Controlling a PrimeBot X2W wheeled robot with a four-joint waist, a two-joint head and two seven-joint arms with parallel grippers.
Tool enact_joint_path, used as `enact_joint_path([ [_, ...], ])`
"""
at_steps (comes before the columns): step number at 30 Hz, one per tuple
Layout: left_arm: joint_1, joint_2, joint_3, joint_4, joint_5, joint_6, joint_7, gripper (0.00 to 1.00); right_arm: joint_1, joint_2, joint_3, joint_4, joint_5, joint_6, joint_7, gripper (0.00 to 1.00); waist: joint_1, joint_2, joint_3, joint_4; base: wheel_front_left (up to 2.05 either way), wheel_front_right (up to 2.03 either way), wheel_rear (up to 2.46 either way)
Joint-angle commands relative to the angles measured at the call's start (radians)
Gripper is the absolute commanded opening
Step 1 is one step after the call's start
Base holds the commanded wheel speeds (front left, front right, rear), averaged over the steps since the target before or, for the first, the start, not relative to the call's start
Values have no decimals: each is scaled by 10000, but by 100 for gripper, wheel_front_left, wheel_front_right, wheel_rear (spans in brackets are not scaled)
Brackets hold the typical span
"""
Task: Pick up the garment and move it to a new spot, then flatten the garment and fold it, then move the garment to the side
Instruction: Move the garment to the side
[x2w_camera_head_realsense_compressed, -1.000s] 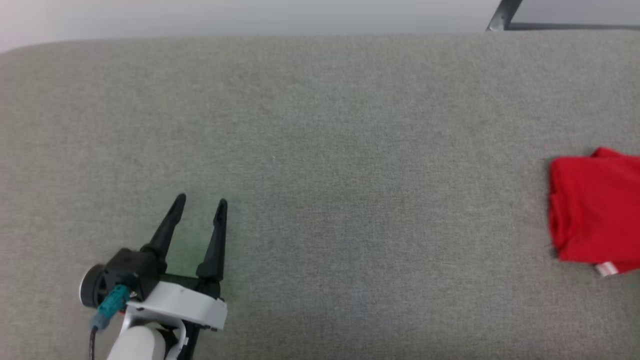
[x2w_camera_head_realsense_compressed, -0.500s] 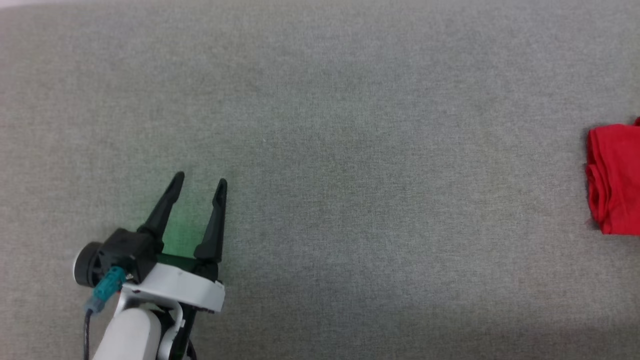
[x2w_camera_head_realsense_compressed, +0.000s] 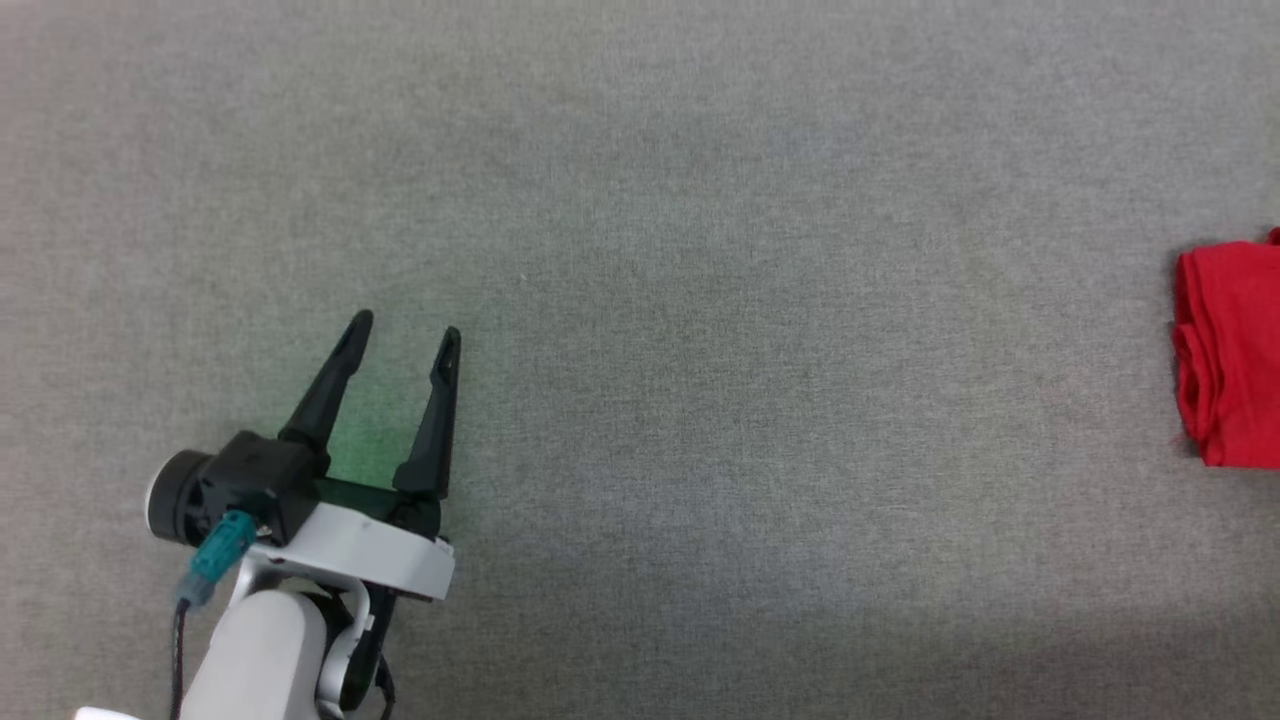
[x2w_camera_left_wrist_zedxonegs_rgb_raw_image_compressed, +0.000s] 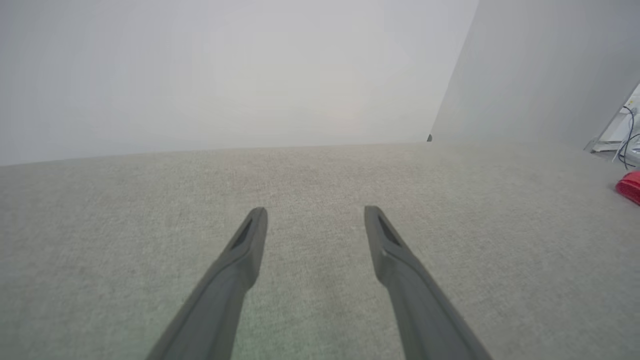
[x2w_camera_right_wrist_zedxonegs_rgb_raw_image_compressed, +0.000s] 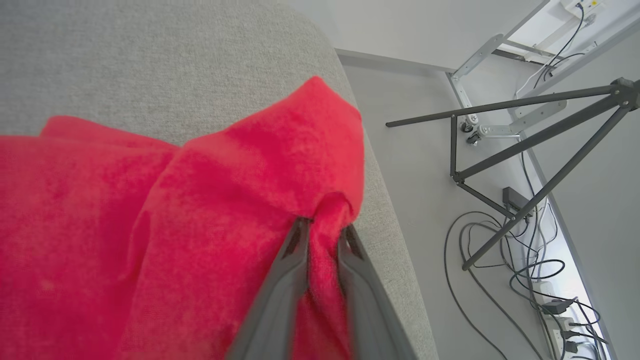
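The garment (x2w_camera_head_realsense_compressed: 1230, 355) lies folded at the right edge of the frame on the grey padded table (x2w_camera_head_realsense_compressed: 700, 300), a ridge of its red cloth pinched between the right gripper's (x2w_camera_right_wrist_zedxonegs_rgb_raw_image_compressed: 324, 226) fingers. At lower left, the left gripper (x2w_camera_head_realsense_compressed: 407, 327) points up-frame, fingers spread wide.

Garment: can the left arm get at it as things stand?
Probably not without a long reach. The left gripper hangs open at the head view's lower left; the garment lies at its far right edge, bare grey surface between. Nothing blocks it. The right gripper pinches a fold.
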Motion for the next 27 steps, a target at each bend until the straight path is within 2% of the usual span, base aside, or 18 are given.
enact_joint_path([
  [1,-65,-40,-6,66,57,9,-130,100,-97,11,82,123,-68,-11,-97,100,0,0,-314,30,0,0,0],
  [12,-25,-179,175,503,203,89,-347,100,26,132,939,-227,-185,-11,-404,100,0,0,-1593,311,0,0,0],
  [21,456,-95,580,878,297,101,-356,100,712,1412,2415,-1169,682,-11,-460,100,0,0,-2831,673,0,0,0],
  [27,1028,-4,770,1139,336,67,-344,100,1213,2301,2722,-1933,1087,-11,-944,100,0,0,-3316,831,0,0,0],
])
